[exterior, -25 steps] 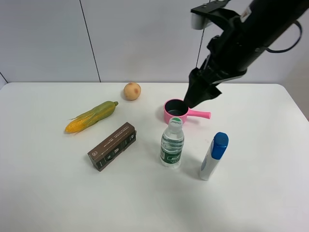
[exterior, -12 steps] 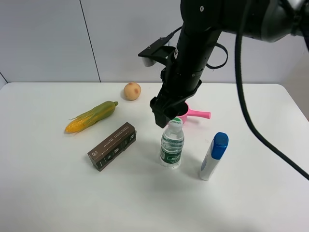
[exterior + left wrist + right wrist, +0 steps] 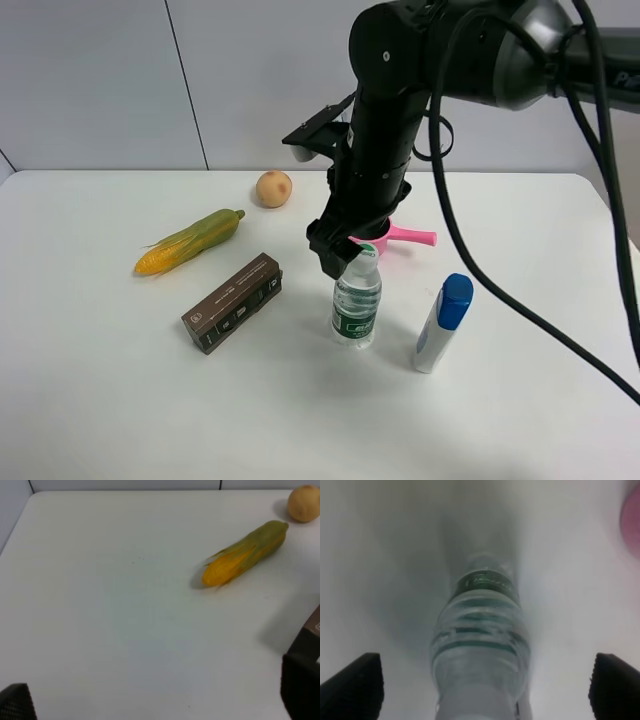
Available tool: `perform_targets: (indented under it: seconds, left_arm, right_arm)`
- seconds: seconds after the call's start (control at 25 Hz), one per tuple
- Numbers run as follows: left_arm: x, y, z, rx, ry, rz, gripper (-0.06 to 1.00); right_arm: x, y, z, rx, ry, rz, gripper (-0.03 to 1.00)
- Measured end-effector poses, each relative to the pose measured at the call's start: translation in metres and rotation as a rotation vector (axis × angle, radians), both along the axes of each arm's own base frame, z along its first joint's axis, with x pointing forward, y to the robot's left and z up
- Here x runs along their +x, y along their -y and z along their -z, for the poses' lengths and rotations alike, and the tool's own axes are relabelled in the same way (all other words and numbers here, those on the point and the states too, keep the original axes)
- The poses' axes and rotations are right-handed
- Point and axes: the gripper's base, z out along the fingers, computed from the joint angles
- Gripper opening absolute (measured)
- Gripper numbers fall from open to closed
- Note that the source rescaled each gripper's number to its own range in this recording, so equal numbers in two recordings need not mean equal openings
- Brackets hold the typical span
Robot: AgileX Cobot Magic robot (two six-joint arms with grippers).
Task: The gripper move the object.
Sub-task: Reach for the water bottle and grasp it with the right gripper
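Over btl [image 3: 357, 300], R jaws spread wide.

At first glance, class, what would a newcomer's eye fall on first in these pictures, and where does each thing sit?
The big black arm fills the upper middle of the high view, its right tool, jaws apart, poised just above the clear water bottle. Colour comes next: the yellow-green corn cob at the left and the pink pot behind the bottle.

Water bottle [image 3: 356, 305] btwn box [image 3: 232, 302] & 2nd bottle [image 3: 443, 322], pan [image 3: 412, 237] behind
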Motion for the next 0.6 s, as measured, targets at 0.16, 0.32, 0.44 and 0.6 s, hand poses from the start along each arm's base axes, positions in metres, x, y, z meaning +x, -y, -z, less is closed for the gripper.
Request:
perform_targets:
  seconds: [0.16, 0.32, 0.44, 0.6]
  left_arm:
    - [0.000, 0.000, 0.000, 0.000, 0.000, 0.000, 1.00]
    - [0.000, 0.000, 0.000, 0.000, 0.000, 0.000, 1.00]
    - [0.000, 0.000, 0.000, 0.000, 0.000, 0.000, 1.00]
    - [0.000, 0.000, 0.000, 0.000, 0.000, 0.000, 1.00]
  right_arm:
    - [0.003, -0.002, 0.011, -0.022, -0.017, 0.000, 0.75]
    - [0.006, -0.003, 0.019, -0.047, -0.024, -0.004, 0.75]
    - [0.008, -0.004, 0.028, -0.063, -0.040, -0.005, 0.75]
    - [0.009, -0.006, 0.036, -0.070, -0.059, -0.001, 0.75]
